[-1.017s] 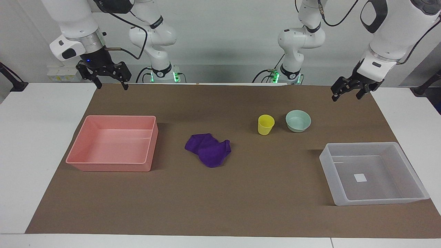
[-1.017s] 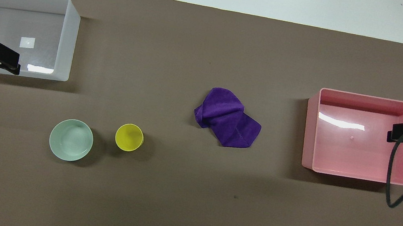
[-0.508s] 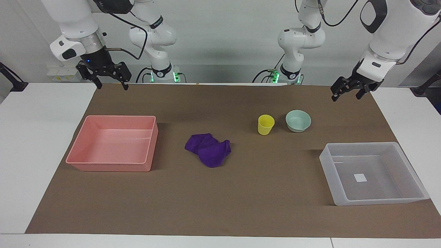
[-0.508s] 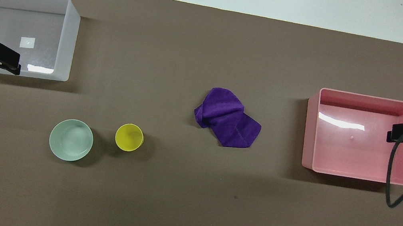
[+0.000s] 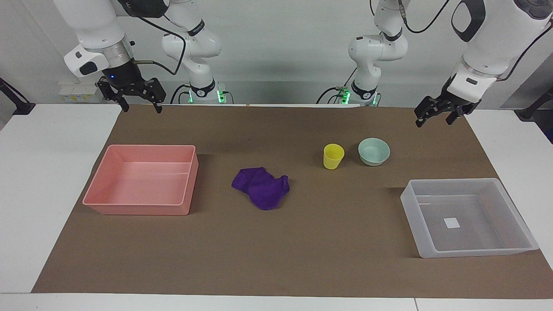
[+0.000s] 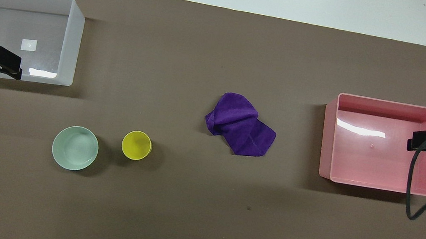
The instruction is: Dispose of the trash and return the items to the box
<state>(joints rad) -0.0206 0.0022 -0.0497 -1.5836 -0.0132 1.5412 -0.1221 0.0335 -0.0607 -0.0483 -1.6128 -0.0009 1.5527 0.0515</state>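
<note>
Nothing of the task is done yet, judging by how things lie: the purple cloth rag (image 5: pixel 261 187) sits crumpled at the middle of the brown mat (image 5: pixel 276 259), touching nothing. The yellow cup (image 5: pixel 333 156) stands upright at about two o'clock from the rag in the facing view, and the mint-green bowl (image 5: pixel 373 151) stands just beside the cup at its three o'clock, the two apart.

The translucent box (image 5: pixel 468 218) with its white sticker (image 5: pixel 452 223) lies at the left arm's end of the tabletop, farther from the robots than the bowl. The pink tray (image 5: pixel 142 179) lies at the right arm's end (probably the place meant for the trash). Both hold nothing.

The left tool (image 5: pixel 435 116) hangs raised over the mat's corner nearest its own base, fingers apart, carrying nothing. The right tool (image 5: pixel 139 106) hangs likewise over its own corner, fingers spread, gripping nothing. Each arm thus waits on the side of the container it would most easily serve; the cup and bowl seem the left arm's work, the rag the right's.
</note>
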